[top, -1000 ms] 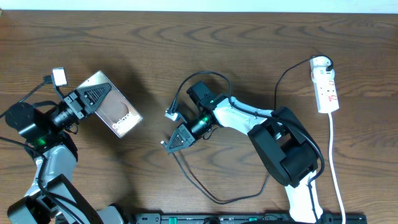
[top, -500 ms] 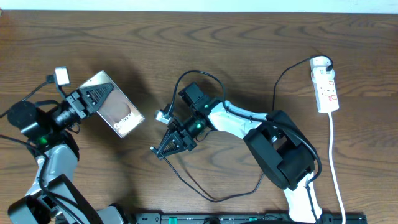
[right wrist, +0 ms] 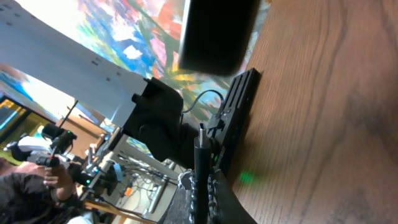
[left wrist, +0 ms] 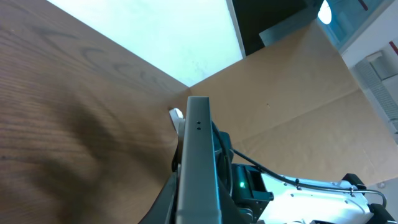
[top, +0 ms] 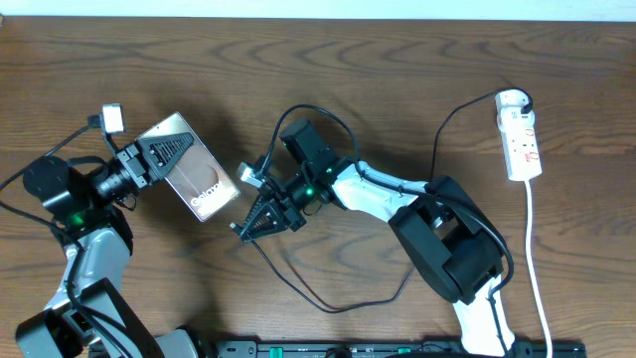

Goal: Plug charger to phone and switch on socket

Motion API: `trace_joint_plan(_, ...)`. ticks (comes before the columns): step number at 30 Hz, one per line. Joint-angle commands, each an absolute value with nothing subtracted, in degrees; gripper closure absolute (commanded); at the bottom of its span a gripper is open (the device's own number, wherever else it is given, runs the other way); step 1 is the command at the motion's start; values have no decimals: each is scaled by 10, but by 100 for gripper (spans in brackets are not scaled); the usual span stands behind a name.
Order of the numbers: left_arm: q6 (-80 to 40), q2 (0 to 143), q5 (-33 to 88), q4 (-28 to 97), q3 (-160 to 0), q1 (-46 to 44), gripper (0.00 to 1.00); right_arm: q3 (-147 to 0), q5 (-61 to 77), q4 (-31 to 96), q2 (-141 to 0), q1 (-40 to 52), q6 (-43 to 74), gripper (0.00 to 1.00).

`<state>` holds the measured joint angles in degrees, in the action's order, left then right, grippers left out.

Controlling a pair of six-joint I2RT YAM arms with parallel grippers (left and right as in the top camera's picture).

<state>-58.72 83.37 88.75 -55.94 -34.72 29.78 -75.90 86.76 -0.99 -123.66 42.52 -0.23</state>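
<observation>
Where the dark wood-grain worktop begins at left, the flat glossy phone is held tilted, clamped by the left gripper. At centre, the charger, thin, black and straight-tipped, is pinched by the right gripper, near the phone's lettered end. The white elongated socket is laid at far right.

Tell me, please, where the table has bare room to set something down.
The table is bare along its far edge, from above the phone across to the socket. Another free patch lies at the front, between the left arm and the charger loop. The middle is crowded: the right gripper sits close to the phone.
</observation>
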Motion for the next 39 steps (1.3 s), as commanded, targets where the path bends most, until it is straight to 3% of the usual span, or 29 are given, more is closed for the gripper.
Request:
trace_joint_plan(1, -590, 827, 889, -565, -348, 295, 92, -761, 869, -34, -1233, 427, 62, 99)
trace_joint_plan(28, -588, 827, 833, -564, -348, 295, 92, -761, 856, -200, -1233, 412, 190, 99)
trace_joint_plan(39, -588, 827, 848, -562, -346, 295, 92, -761, 835, -208, -1233, 408, 193, 99)
